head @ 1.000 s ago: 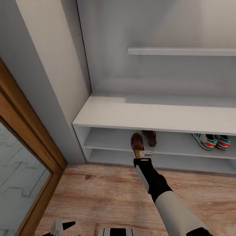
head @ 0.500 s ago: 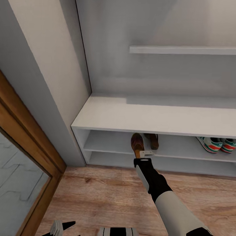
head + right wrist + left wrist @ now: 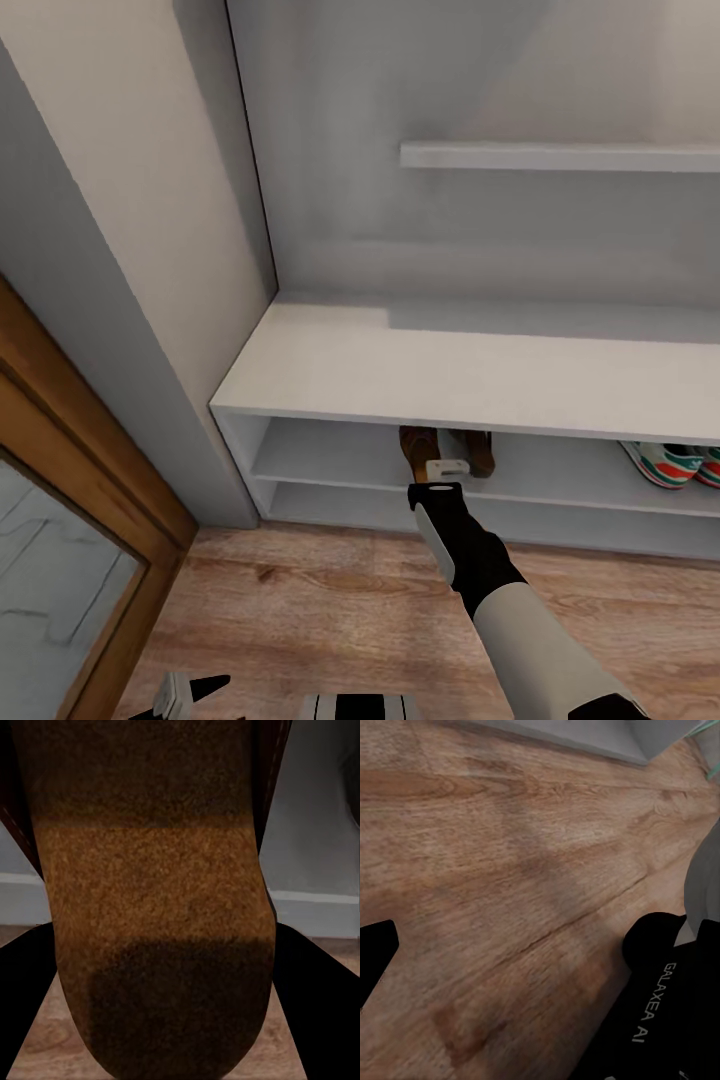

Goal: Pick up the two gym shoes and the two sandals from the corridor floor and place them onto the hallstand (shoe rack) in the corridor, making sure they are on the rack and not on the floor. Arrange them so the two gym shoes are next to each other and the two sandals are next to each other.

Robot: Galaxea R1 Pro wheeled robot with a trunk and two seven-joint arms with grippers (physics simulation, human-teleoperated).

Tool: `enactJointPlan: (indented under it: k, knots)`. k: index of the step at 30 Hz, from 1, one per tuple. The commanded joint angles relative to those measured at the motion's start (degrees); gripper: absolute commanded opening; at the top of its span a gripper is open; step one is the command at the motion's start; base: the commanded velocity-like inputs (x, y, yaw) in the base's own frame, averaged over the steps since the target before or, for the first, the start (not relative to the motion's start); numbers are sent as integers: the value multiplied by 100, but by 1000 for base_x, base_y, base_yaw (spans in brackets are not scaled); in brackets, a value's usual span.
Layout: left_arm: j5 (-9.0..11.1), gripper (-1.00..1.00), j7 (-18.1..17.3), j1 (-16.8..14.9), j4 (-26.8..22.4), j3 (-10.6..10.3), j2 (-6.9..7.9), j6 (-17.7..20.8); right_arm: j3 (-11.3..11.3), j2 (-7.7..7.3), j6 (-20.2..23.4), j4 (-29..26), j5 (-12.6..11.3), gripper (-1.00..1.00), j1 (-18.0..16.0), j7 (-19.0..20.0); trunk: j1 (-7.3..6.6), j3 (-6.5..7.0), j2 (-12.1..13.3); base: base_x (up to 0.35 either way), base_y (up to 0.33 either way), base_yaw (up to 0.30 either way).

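My right gripper (image 3: 441, 469) reaches into the upper slot of the pale grey hallstand (image 3: 450, 372), shut on the heel of a dark brown sandal (image 3: 419, 448). In the right wrist view this sandal's tan footbed (image 3: 157, 907) lies between the black fingers (image 3: 311, 1012). The second sandal (image 3: 479, 452) lies right beside it on the same shelf. Further right on that shelf stand the two gym shoes (image 3: 668, 463), white with green stripes and red accents, side by side; the right one is cut off by the picture's edge. My left gripper (image 3: 183, 692) hangs low over the wood floor (image 3: 510, 870), open and holding nothing.
A grey wall and a wood-framed glass door (image 3: 70, 560) close off the left side. A floating shelf (image 3: 560, 156) hangs above the hallstand's broad top. Plank floor (image 3: 330, 610) lies in front of the rack, with a lower slot (image 3: 340, 505) under the shoes.
The camera has moved closer and the whole picture has shifted. The held sandal now sits deeper under the hallstand's top, slightly further from the other sandal.
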Motion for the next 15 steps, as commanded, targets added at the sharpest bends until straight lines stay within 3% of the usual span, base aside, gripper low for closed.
enactJointPlan:
  k: [1,4,15]
  knots:
    - [2,100,-14,-3,4,6,0,-43,12,0,12,-5,-58,-100,-2,-56,0,-4,-2,175,0,0]
    - [-3,100,-14,-3,4,5,0,-48,12,0,13,-5,-57,-100,-2,-56,0,-4,-2,229,0,0]
    - [-6,100,-14,-3,6,6,0,-49,4,0,15,-9,-56,-100,-3,-56,0,-4,-2,62,-23,0]
